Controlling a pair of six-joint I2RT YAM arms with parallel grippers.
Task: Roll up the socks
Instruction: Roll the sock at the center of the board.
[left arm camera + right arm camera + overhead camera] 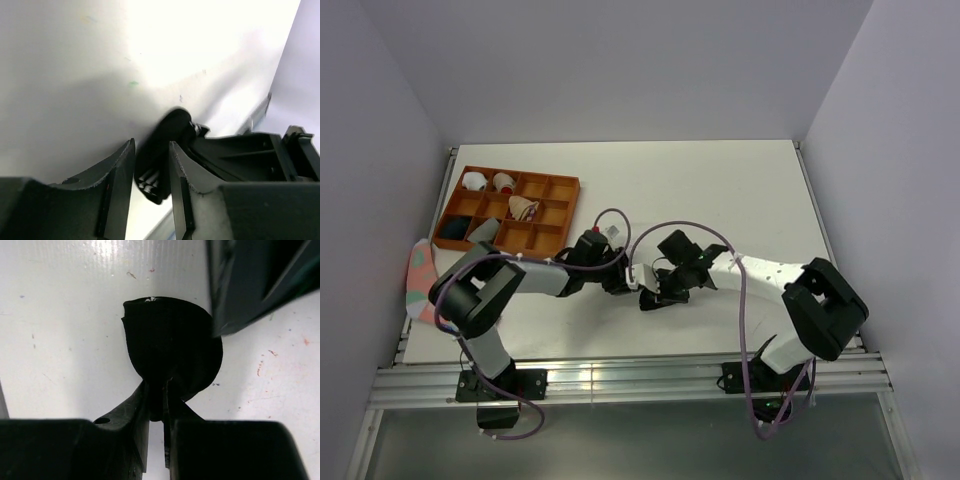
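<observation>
Right claw point(157, 390): clamped together on the near edge of the black sock point(170, 340), with only a thin slit left between the fingers point(137, 405).
Black sock: bunched into a rounded dark lump on the table point(65, 340), fanning out from the pinch point; a small fleck of white shows at its far edge.
Left claw point(151, 145): fingers point(122, 165) apart, angled low over the table. A black shape sits in the gap between them, but the wrist view does not show whether this is sock or part of the other claw, nor whether the fingers touch it.
Meeting point: in the top view both claws come together near the middle of the table, left claw point(620, 283) just beside right claw point(655, 295). From the right wrist, the left claw appears as a blurred dark mass at the sock's far right edge.
Sock in top view: partly visible, its black end sticking out below the right claw.
Tan sock point(525, 208): well apart from the claws, lying in a middle compartment of the orange tray point(520, 172).
Tray: at the far left of the table, with small white, grey and dark bundles in other compartments.
Pink sock point(420, 275): at the table's left edge, near the tray's near corner.
</observation>
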